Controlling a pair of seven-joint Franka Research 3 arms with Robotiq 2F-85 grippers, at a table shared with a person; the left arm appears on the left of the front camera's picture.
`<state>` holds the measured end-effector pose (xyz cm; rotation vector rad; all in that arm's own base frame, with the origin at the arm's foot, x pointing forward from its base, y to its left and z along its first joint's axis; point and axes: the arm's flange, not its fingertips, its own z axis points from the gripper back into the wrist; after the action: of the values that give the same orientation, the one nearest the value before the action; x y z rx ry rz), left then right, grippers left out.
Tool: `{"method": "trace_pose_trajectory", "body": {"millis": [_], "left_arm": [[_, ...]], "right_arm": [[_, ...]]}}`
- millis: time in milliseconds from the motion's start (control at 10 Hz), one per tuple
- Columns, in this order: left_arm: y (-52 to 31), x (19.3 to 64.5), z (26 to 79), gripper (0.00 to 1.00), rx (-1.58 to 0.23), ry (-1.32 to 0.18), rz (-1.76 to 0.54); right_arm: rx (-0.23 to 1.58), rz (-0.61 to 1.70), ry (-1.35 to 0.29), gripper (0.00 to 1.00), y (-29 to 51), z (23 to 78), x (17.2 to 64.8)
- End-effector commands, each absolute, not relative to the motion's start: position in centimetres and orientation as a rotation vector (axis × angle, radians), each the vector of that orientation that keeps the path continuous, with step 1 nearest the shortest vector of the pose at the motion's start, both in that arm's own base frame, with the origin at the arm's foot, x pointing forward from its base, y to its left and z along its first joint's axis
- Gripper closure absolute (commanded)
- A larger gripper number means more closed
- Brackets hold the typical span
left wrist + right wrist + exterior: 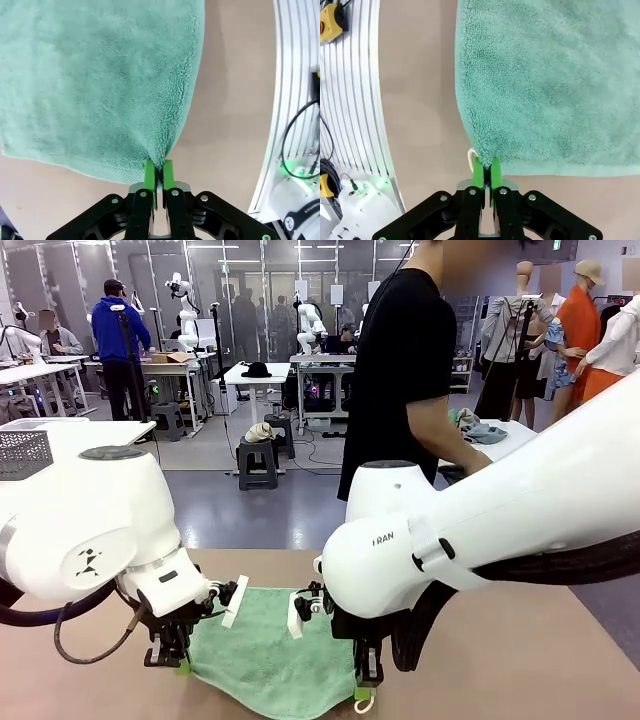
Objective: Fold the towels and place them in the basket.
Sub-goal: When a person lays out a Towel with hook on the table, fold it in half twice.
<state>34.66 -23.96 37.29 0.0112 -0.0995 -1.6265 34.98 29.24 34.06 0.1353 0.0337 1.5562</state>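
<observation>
Front view has the mint green towel (270, 660) spread on the tan table (520, 660), close to the near edge and between the two white arms. The left gripper (183, 665) is on the towel's near left corner and the right gripper (365, 695) is on its near right corner. Both are raised some way above the tabletop. In the left wrist view the green pads (149, 172) are clenched on a corner of the towel. The terry cloth puckers into a small peak between them, while the rest fans out flat over the table. The right wrist view shows the same hold at the other corner, with the jaws pinched tight on the towel's tip. A small pale loop (470, 157) pokes out just beside one pad. A dark grey lattice basket (22, 453) stands on a white surface at the far left, well apart from the towel. At the far side a person (400, 360) in a black shirt stands turned toward a side table, hands nowhere near the towel.
</observation>
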Motion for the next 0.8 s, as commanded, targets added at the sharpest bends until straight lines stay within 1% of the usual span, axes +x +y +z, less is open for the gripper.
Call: {"method": "trace_pose_trajectory", "body": {"millis": [0, 200, 500, 700], "left_arm": [[-24.6, 34.8, 38.2, 0.93, 0.043, -0.079, -1.614], [-23.9, 36.6, 38.5, 0.93, 0.070, -0.106, -1.610], [-22.7, 42.2, 38.9, 0.93, 0.116, -0.120, -1.567], [-22.4, 45.5, 39.0, 0.93, 0.111, -0.130, -1.553]], "right_arm": [[0.104, 1.558, 0.053, 0.93, 28.8, 35.4, 35.3], [0.094, 1.581, 0.039, 0.93, 28.2, 36.6, 37.1], [0.080, 1.617, -0.012, 0.93, 26.7, 38.7, 42.6], [0.088, 1.650, -0.036, 0.93, 26.2, 38.8, 46.0]]}}
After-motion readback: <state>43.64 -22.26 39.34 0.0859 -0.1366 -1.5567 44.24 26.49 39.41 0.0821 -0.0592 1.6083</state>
